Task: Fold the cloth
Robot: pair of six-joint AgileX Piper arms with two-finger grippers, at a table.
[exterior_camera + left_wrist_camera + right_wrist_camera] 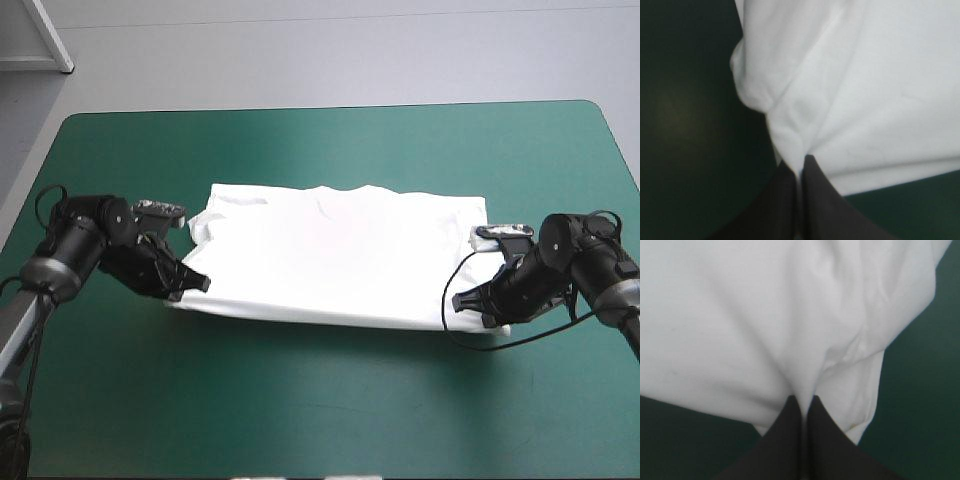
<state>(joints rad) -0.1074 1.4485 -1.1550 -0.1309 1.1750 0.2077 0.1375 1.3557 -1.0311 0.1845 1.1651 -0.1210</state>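
T-shirt (pixel 340 255), long axis left to right

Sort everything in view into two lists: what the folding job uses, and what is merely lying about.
Used in the job:
- white short-sleeved fabric T-shirt, laid out on the table
- left claw, shut on its near left corner
- right claw, shut on its near right corner

Merely there:
- teal-green table cover, under the shirt

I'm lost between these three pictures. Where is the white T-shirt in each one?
High view: T-shirt spread mid-table, its near corners held by left hand and right hand.
Left wrist view: T-shirt clamped in the left hand, spreading ahead of it.
Right wrist view: the same.
Shared landmark: teal-green cover bordering the T-shirt.
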